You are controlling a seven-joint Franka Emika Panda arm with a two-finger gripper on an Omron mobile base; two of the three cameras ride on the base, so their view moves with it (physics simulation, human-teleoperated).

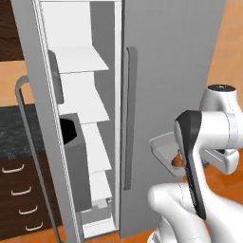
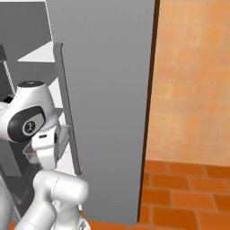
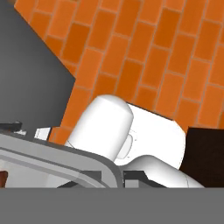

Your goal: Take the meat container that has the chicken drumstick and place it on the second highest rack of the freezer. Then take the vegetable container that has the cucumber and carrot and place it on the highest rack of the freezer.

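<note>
One meat container (image 1: 163,151) with the chicken drumstick (image 1: 178,161) is clamped in closed fingers, right of the open freezer (image 1: 78,118); next, swing left onto the second-highest rack (image 1: 85,104).

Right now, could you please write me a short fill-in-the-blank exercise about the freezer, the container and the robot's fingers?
1. The freezer door stands ____.
2. The fingers are ____ on the rim of the grey container.
3. The container is held in front of the refrigerator's closed ____ door.
4. The floor is laid with ____ bricks.

Missing words: open; shut; grey; orange
</note>
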